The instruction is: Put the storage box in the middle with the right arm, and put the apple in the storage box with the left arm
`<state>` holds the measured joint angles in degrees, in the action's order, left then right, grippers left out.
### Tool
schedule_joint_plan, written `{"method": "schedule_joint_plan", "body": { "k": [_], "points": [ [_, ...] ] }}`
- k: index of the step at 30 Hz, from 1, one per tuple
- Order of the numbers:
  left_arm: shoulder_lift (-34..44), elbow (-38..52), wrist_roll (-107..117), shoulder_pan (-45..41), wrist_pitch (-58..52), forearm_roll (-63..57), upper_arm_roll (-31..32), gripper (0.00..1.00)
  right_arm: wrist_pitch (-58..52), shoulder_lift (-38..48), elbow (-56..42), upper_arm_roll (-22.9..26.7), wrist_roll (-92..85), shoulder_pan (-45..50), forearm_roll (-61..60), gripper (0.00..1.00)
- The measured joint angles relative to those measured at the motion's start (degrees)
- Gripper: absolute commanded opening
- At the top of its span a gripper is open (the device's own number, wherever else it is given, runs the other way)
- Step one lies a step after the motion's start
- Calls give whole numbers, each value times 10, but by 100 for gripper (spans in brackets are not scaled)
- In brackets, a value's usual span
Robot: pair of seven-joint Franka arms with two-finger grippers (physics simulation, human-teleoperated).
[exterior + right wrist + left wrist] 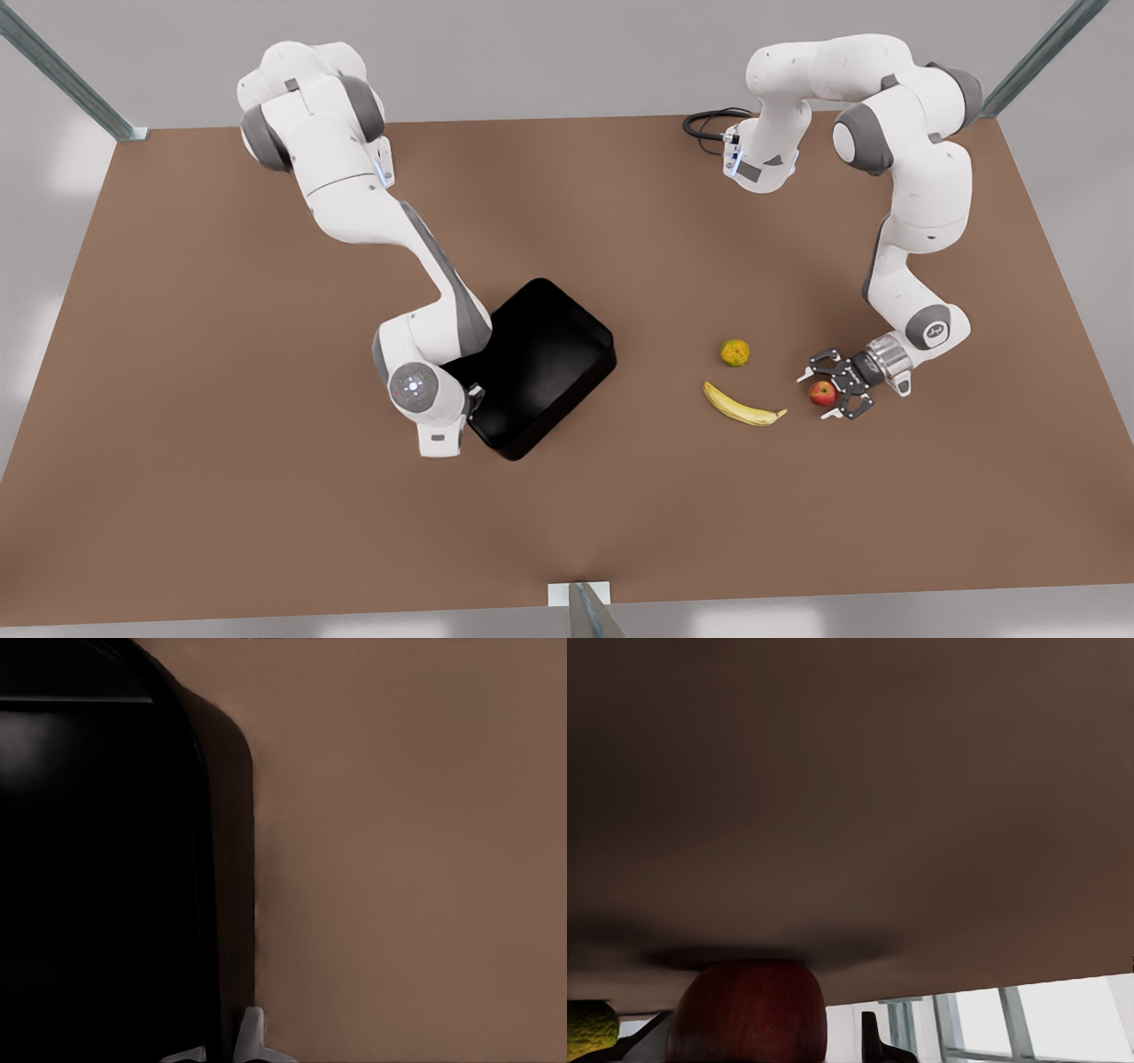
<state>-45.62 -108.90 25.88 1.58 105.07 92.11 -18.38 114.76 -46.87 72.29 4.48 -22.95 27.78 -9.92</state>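
The glossy black storage box [540, 368] lies turned at an angle left of centre in the front view. My right gripper [476, 400] is at its near-left rim, shut on the box's wall [232, 930]; one white fingertip [252, 1028] presses the outside. At the front view's right, the red apple [823, 392] rests on the table between the fingers of my left gripper [822, 392], which is open around it and lies low and sideways. In the left wrist view the apple [749, 1014] is close up, with a dark finger [873, 1041] a small gap away.
A yellow banana [742, 406] and an orange-green fruit [734, 353] lie between the box and the apple. The brown table [266, 532] has bare room in the middle and along the front. A black cable [709, 124] loops at the back right.
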Motion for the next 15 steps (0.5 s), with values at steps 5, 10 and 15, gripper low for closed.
{"method": "schedule_joint_plan", "body": {
  "k": [5,10,15],
  "points": [
    [-4,1,7,0,0,2,0,82,16,-32,-20,-7,0,1,-5,21],
    [-3,0,10,1,-5,9,-2,55,39,-59,-40,-16,0,0,-4,36],
    [-3,-1,11,2,-8,14,-6,40,32,-57,-48,-16,-4,-3,-28,100]
  ]
}}
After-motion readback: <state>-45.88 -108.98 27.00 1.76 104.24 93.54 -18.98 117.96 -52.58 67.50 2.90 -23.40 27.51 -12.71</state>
